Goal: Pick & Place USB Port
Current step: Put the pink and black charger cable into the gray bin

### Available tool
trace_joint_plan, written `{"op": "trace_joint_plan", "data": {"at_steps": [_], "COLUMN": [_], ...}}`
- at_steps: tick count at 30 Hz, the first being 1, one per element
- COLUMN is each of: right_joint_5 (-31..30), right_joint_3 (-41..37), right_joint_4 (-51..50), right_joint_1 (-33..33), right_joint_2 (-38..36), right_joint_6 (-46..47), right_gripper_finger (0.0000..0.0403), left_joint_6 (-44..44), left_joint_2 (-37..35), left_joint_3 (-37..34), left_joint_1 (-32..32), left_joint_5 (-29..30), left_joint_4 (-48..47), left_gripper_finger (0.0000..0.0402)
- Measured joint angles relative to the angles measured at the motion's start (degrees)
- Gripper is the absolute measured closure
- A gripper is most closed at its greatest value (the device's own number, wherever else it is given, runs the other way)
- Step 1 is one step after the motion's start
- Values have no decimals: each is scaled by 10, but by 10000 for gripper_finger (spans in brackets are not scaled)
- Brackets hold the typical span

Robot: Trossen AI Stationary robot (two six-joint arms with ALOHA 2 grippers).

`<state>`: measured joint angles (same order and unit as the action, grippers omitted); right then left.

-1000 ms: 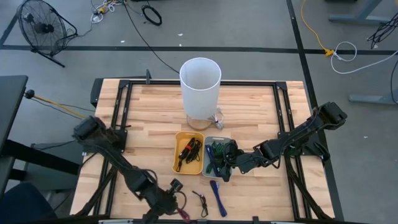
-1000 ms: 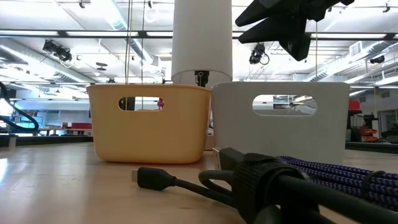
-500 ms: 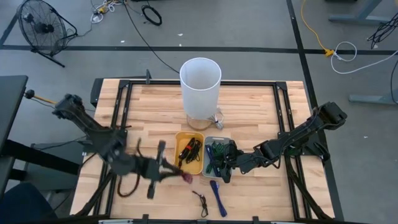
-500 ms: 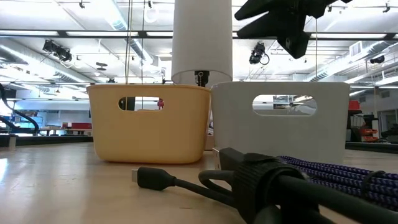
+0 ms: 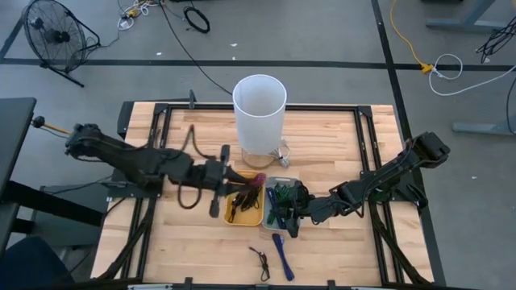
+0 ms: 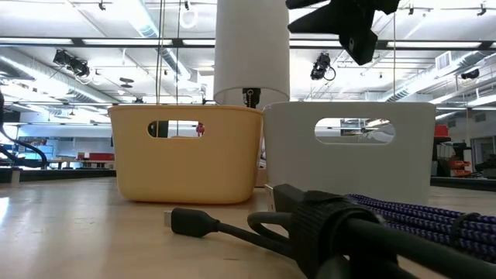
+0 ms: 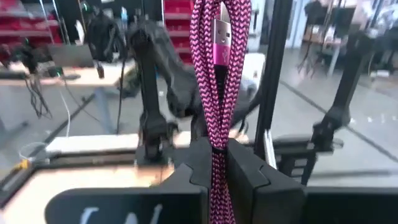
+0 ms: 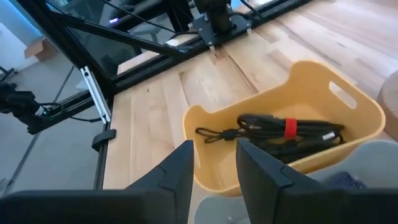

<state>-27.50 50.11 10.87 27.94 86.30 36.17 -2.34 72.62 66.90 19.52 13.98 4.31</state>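
Now the left gripper (image 5: 251, 180) holds a pink braided USB cable (image 7: 216, 74) in closed jaws above the yellow bin (image 5: 234, 216). Right gripper (image 5: 289, 208) hangs over the grey bin (image 5: 282, 180), jaws slightly open.

The right gripper (image 8: 212, 163) shows as two dark fingers (image 8: 177, 171) standing a little apart with nothing between them. Just past them sits a yellow bin (image 8: 348, 109) with a slot handle in its far wall. Inside it lies a bundle of black cable (image 8: 261, 132) bound by a red band (image 8: 289, 127). A pale grey bin (image 8: 367, 163) touches the yellow one on its near side. Both rest on a wooden table (image 8: 155, 99) edged by a black metal frame (image 8: 93, 93), with a dark clamp-like part (image 8: 214, 22) mounted at the far edge.
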Motion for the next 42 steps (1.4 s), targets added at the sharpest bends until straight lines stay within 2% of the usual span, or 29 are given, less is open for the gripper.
{"op": "trace_joint_plan", "data": {"at_steps": [3,8,14,22,30,38,40,42], "right_joint_5": [-14,-49,-32,0,-1,-10,-15,-18], "right_joint_3": [0,0,0,0,0,0,0,0], "right_joint_4": [36,171,278,314,320,319,317,314], "right_joint_1": [0,0,0,-2,-3,-3,-2,-2], "right_joint_2": [0,-16,-48,-49,-49,-49,-49,-49], "right_joint_6": [-39,-195,-299,-337,-353,-384,-386,-383], "right_gripper_finger": [284,284,284,284,284,285,298,336], "left_joint_6": [-16,-30,-30,-30,-30,-35,-35,-35], "left_joint_2": [5,6,5,30,104,130,130,130], "left_joint_3": [-39,-98,-120,-120,-120,-119,-119,-119], "left_joint_1": [-21,-36,-36,-35,-34,-35,-36,-36], "left_joint_5": [-33,-65,-73,-76,-103,-105,-110,-111], "left_joint_4": [61,141,182,211,291,317,317,318], "left_gripper_finger": [376,376,376,376,376,376,376,376]}}
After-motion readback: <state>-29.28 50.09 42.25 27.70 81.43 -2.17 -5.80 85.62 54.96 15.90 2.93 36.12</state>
